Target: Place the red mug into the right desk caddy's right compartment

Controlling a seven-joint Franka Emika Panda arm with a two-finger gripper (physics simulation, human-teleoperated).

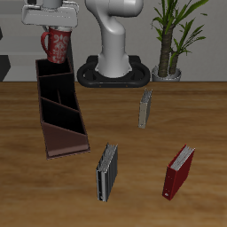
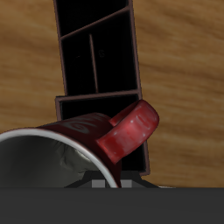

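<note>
The gripper (image 1: 55,24) holds the red mug (image 1: 58,43) by its top edge, fingers closed tight on it. The mug hangs in the air, just over the back end of the right desk caddy (image 1: 58,108).

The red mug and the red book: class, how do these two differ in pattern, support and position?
Pattern: the red mug has pale floral markings; the red book is plain red with a pale page edge.
Support: the mug hangs in the gripper; the book stands on the table.
Position: the mug is above the right desk caddy's far end; the book is near the table's front edge.
Both are red.
</note>
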